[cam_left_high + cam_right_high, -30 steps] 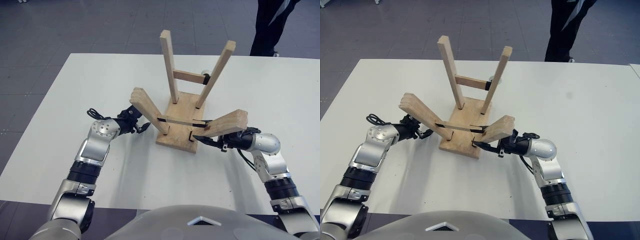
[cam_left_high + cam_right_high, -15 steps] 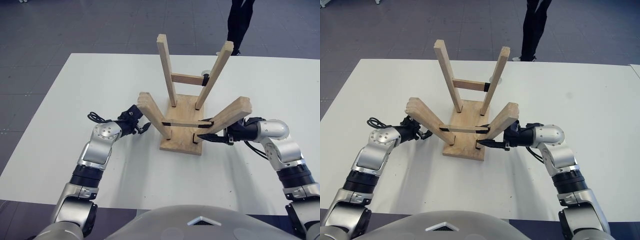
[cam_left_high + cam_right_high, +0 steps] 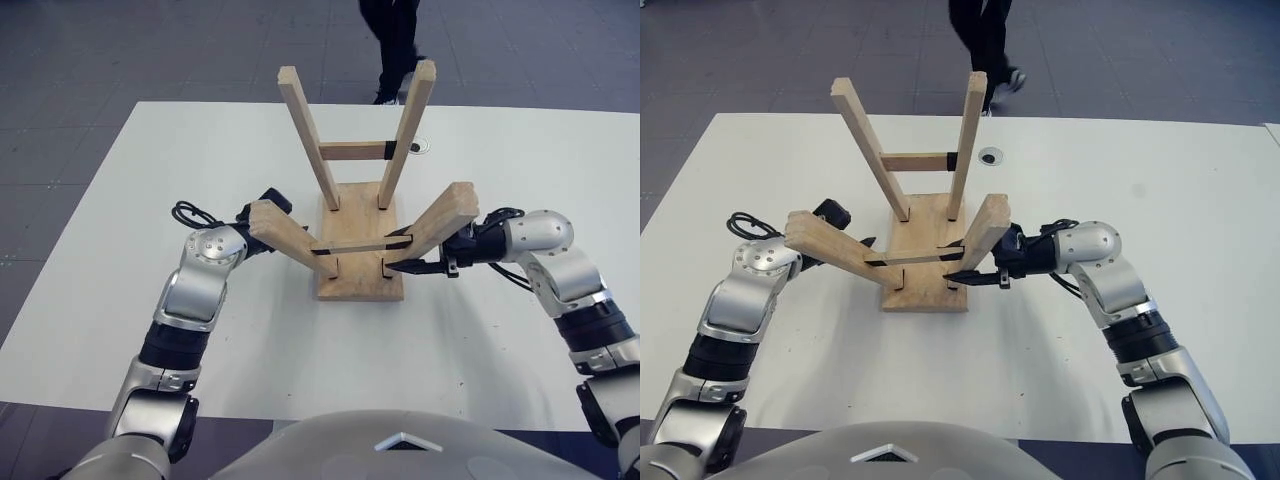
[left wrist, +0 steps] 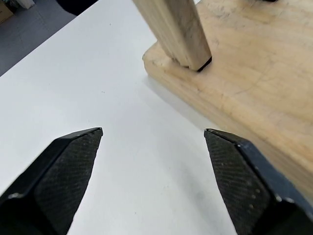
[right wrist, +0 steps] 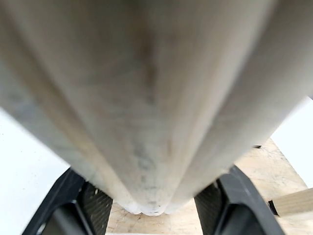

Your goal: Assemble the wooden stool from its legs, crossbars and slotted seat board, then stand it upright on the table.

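The wooden stool lies upside down, its slotted seat board (image 3: 360, 283) flat on the white table (image 3: 200, 150). The far two legs (image 3: 306, 135) stand up, joined by a crossbar (image 3: 350, 150). The near two legs splay outward with a thin crossbar (image 3: 355, 245) between them. My right gripper (image 3: 402, 266) is shut on the near right leg (image 3: 445, 215) close to its base; that leg (image 5: 146, 98) runs between the two fingers (image 5: 90, 200). My left gripper (image 4: 153, 132) is open over bare table beside the board's left edge (image 4: 234, 112), partly behind the near left leg (image 3: 280, 230).
A small round hole (image 3: 988, 156) sits in the table just beyond the stool. A black cable (image 3: 190, 212) loops off my left wrist. Bare table stretches left, right and in front of the stool.
The seat board has turned square to me and the near right leg stands steeper. My right gripper swung round with the near right leg. My left gripper slid in behind the near left leg.
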